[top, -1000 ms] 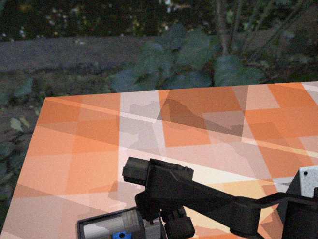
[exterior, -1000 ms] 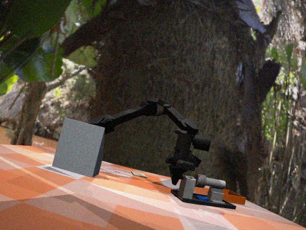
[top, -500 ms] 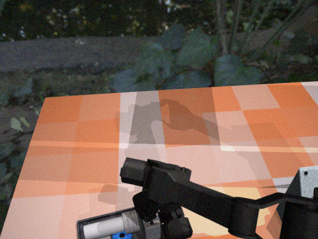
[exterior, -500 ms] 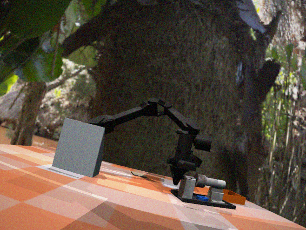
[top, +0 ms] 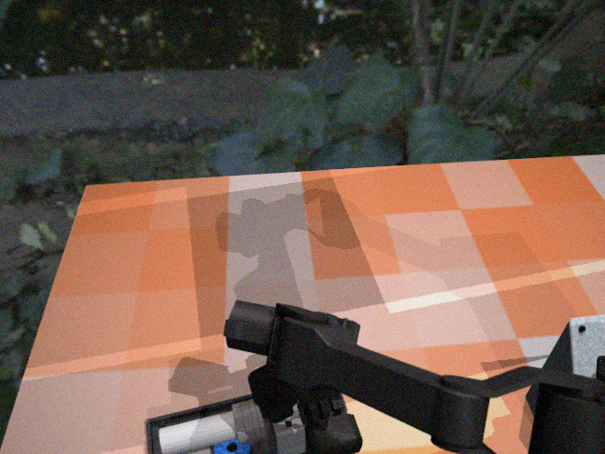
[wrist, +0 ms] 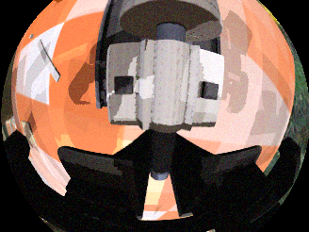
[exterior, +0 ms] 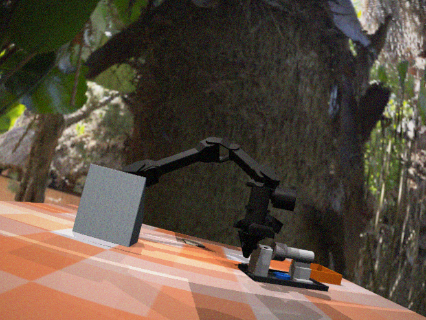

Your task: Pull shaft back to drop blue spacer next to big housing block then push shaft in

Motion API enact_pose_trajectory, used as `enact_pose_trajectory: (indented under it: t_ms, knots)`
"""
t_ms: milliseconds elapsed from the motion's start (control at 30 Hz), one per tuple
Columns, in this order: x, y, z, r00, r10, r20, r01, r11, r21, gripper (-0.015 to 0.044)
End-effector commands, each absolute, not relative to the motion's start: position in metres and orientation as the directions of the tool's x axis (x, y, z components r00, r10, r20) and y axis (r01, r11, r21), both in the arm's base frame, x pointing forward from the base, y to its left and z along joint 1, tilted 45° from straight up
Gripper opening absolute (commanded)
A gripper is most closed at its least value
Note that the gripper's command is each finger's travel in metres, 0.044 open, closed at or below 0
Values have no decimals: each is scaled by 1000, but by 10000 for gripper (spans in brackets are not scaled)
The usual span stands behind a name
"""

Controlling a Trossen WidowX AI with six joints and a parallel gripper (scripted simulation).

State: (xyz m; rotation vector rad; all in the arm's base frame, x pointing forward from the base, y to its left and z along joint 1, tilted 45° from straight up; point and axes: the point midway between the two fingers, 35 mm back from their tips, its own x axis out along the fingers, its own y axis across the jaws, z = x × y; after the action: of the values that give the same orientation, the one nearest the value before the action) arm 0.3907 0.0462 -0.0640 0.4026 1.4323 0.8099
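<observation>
My gripper (wrist: 158, 132) (exterior: 246, 255) is shut on the black handle (wrist: 163, 148) of the shaft, close to the near pale block (wrist: 165, 85) (exterior: 260, 262). The dark shaft (wrist: 170, 31) passes through that block and enters a wide grey round part (wrist: 137, 16) (exterior: 279, 251). Beyond it a white cylinder (exterior: 301, 254) (top: 195, 433) rests over the far pale block (exterior: 301, 271). The blue spacer (exterior: 281, 274) (top: 232, 447) lies flat below the shaft line, between the blocks and off the shaft. The shaft inside the round parts is hidden.
A black base plate (exterior: 292, 283) (wrist: 100, 71) carries the blocks. An orange tray (exterior: 326, 274) stands behind its far end. A big grey box (exterior: 110, 205) stands near the arm's base. A small thin flat piece (exterior: 193, 243) lies behind the arm.
</observation>
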Motion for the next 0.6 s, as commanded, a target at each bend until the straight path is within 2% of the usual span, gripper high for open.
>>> enact_pose_trajectory:
  t_ms: [0,567]
  knots:
    - [395,46,-63,-50,701,-712,-253,680,688,0]
    - [398,47,-63,-50,701,-712,-254,680,688,0]
